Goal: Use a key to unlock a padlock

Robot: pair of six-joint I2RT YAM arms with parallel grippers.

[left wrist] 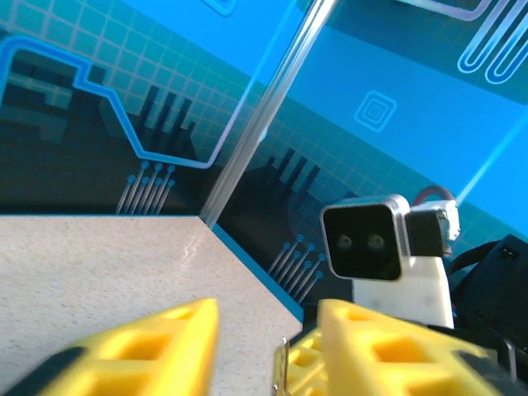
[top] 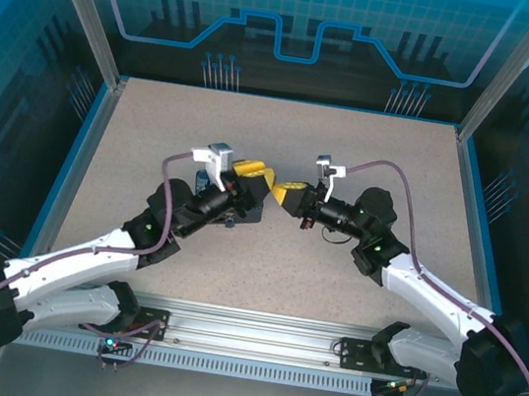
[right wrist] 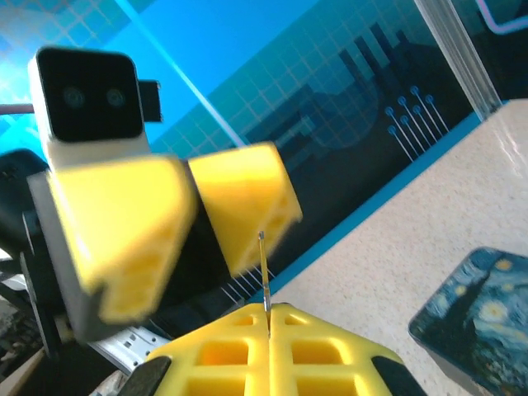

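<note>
so the key (right wrist: 263,274) is a thin grey metal sliver, seen edge-on from the right wrist. It's pinched in the seam of the right gripper (right wrist: 269,315), whose two fingers are pressed flat together on it. The key's long axis runs in line with those fingers. It sticks straight out past the tips, with its free end aimed at the left gripper (left wrist: 268,318). It's either just short of one finger or touching it, can't tell which.

The left gripper's fingers stand apart with a clear gap, and I can't see anything between them. Both grippers have chunky yellow plastic fingers with square cut-out pockets. They meet tip to tip over the middle of the speckled beige table (top: 153,142). A dark flat box (right wrist: 477,318) with a swirly blue-and-yellow starry-night print lies on the table nearby.
</note>
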